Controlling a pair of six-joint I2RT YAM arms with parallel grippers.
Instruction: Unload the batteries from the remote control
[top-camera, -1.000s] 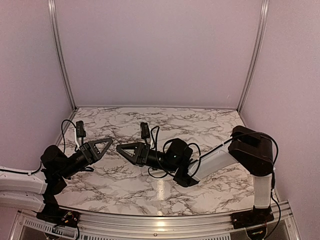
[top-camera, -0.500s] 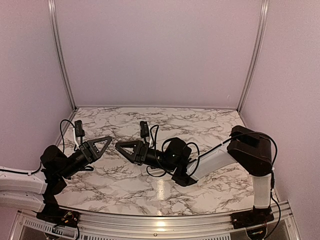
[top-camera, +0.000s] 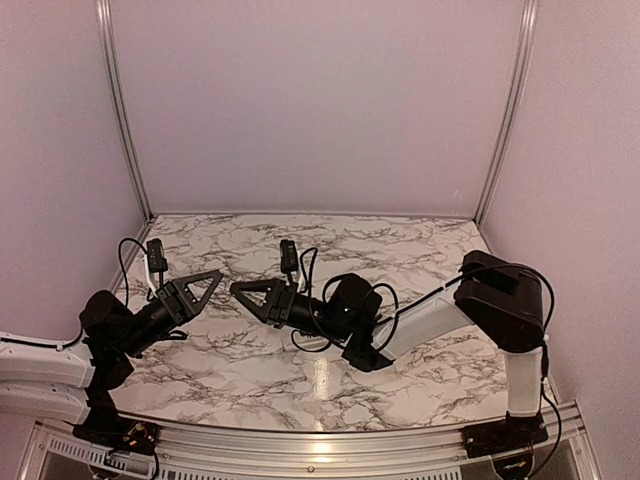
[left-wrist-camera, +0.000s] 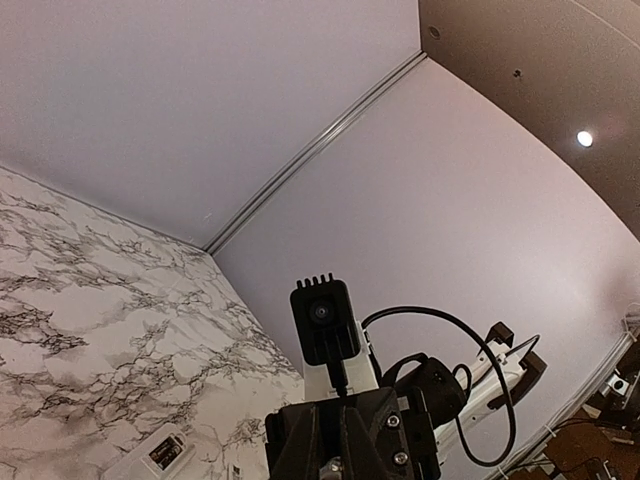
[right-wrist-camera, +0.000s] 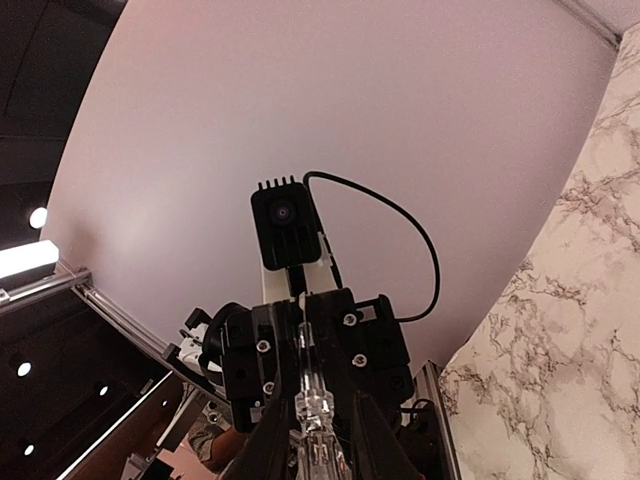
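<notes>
Marble worktop (top-camera: 420, 250): white remote control (left-wrist-camera: 150, 458) lying flat. Left gripper (top-camera: 217, 274) pinched closed; right gripper (top-camera: 234, 289) facing it, opening unclear.

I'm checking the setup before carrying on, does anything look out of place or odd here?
Nothing looks spilled. Oddly, the left gripper and right gripper point at each other in the air, a thin shiny piece between them that I cannot identify, while the remote control lies on the table.

Legible text: none in any view.
Remote control (left-wrist-camera: 152, 455): dark marks on white face, too small to read.
</notes>
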